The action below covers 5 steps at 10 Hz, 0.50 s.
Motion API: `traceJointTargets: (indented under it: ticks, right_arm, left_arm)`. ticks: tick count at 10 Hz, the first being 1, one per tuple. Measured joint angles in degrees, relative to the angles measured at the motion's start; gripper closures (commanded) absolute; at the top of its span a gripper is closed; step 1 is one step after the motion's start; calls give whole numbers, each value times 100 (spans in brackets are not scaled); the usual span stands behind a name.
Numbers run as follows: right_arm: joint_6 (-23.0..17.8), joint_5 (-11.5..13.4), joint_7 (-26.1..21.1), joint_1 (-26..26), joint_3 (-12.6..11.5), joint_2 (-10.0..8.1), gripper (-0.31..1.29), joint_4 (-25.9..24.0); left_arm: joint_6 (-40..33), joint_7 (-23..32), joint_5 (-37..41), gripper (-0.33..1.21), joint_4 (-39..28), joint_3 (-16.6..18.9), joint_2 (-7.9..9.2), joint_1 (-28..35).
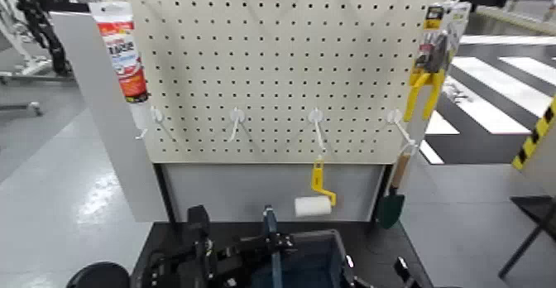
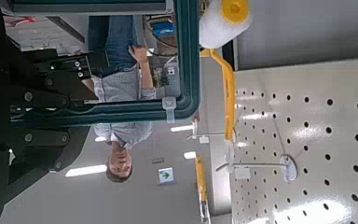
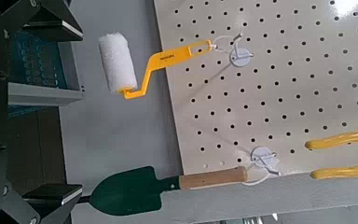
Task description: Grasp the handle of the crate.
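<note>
The dark grey-blue crate (image 1: 318, 256) sits at the near edge of the black table, below the pegboard. Its thin blue-grey handle (image 1: 269, 229) stands upright from its middle. My left gripper (image 1: 248, 248) is right beside the handle. In the left wrist view its black fingers (image 2: 51, 82) lie on both sides of the handle's bar (image 2: 121, 112), closed on it. My right gripper (image 1: 401, 271) is low at the right of the crate, open and empty. The right wrist view shows the crate's ribbed wall (image 3: 37, 65).
A white paint roller with a yellow handle (image 1: 314, 202) and a green trowel (image 1: 390, 204) hang from the pegboard (image 1: 273, 60) just behind the crate. Yellow pliers (image 1: 426, 80) hang at the upper right, a sealant tube (image 1: 122, 51) at the upper left. A person (image 2: 121, 89) stands beyond.
</note>
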Motion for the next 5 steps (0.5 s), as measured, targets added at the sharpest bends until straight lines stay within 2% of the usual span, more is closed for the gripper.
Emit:
traceJointTargets:
  ticks: [3, 5]
  right_arm:
    - [-11, 2, 0, -2, -8, -7, 15, 0]
    - [-15, 27, 0, -12, -20, -10, 15, 8]
  left_arm:
    - [49, 312, 306, 118, -412, 8, 20, 221]
    - [72, 415, 535, 118, -632, -132, 85, 278]
